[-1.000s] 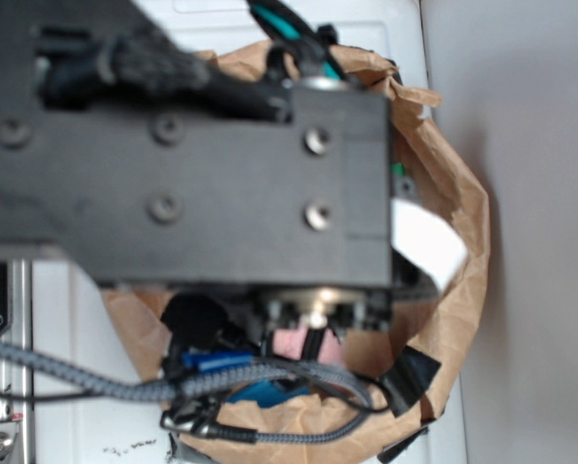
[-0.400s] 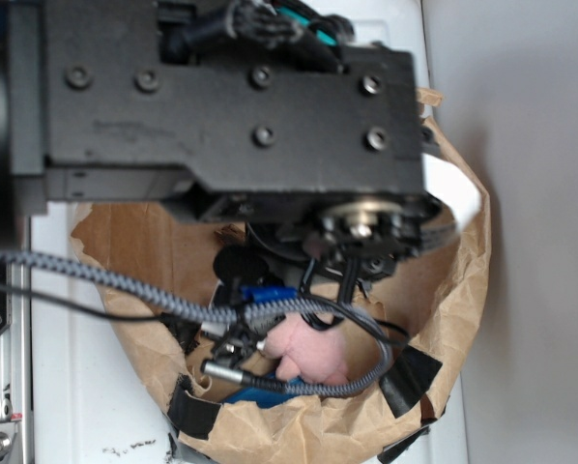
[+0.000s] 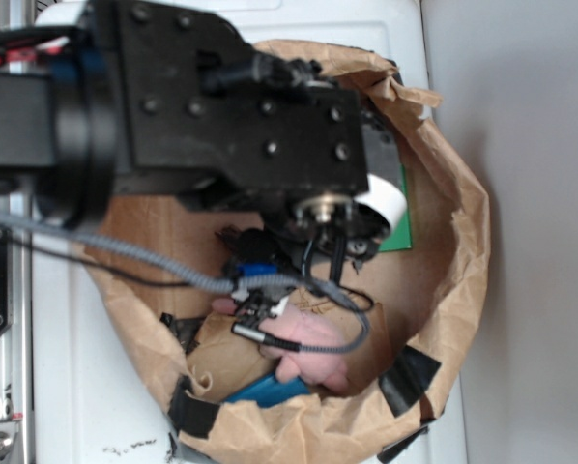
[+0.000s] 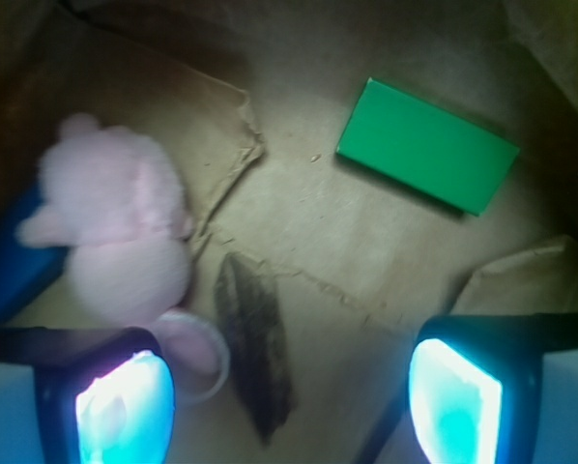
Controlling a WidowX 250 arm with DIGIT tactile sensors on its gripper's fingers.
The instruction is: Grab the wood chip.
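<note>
Currently in the approach step, nothing grasped: the gripper [image 4: 289,387] hangs wide open, its two glowing cyan pads at the lower left [image 4: 125,406] and lower right of the wrist view. Target is the flat dark-brown streaky wood chip [image 4: 255,348], lying on the brown paper floor [image 4: 366,251] at lower centre, nearer the left pad than the right. Next move, as I read it: shift left to centre the jaws over the sliver, descend, then close across its narrow width. Count in the wrist view: one wood chip, one pink plush bunny [image 4: 120,232] just beside it on the left, one green rectangular block [image 4: 426,145] upper right, one blue object [image 4: 14,266] at the left edge.
</note>
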